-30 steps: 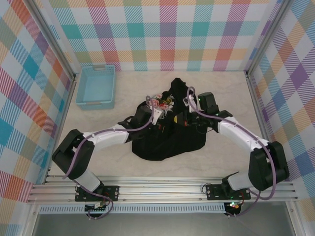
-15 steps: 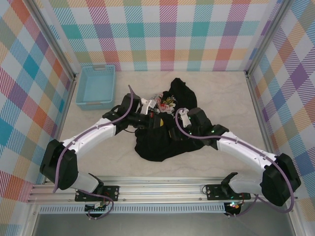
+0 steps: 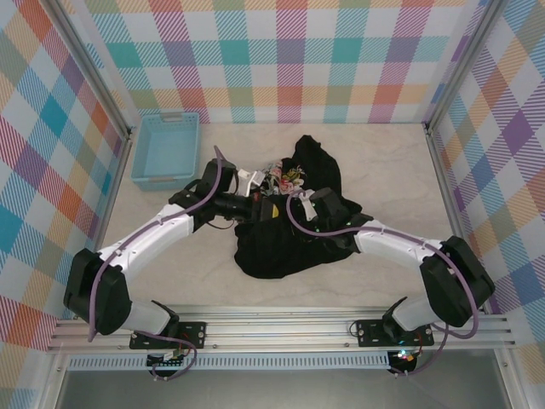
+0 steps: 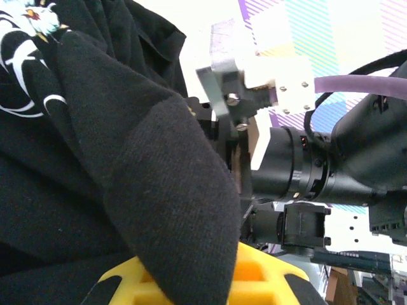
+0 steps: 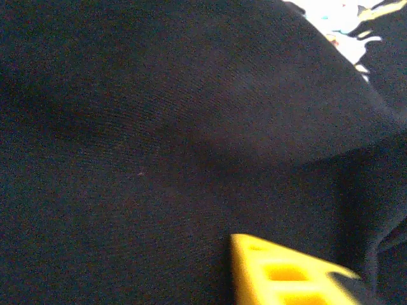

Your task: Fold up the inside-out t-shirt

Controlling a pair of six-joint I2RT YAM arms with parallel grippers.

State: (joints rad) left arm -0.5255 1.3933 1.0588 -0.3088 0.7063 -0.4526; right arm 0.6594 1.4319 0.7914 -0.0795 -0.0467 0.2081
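At the rear left of the tabletop (image 3: 196,273) sits a light blue basket (image 3: 166,149), well apart from the work and no part of it. Just right of it the left arm reaches in, and its left end effector (image 3: 262,204) has its jaws together, clamped on a fold of the inside-out t-shirt (image 3: 285,243). In the left wrist view the black cloth drapes thickly over the yellow finger (image 4: 254,279).

The shirt lies in a crumpled heap at the middle of the tabletop, between the two arms, with its pink-and-white floral patch (image 3: 287,177) showing near the rear edge of the pile. It looks light, limp and matte. It should sag and bunch wherever it is unsupported, so a single pinch will likely drag the rest along rather than lift it flat. I would judge the best holds to be on a seam or hem, such as the shoulders or the bottom corners, taken by both arms at once and well apart so the cloth spreads.

On the right, the right end effector (image 3: 302,217) is pushed into the heap. One yellow finger (image 5: 280,273) shows against dark cloth, and I cannot tell whether the jaws are apart or closed on anything
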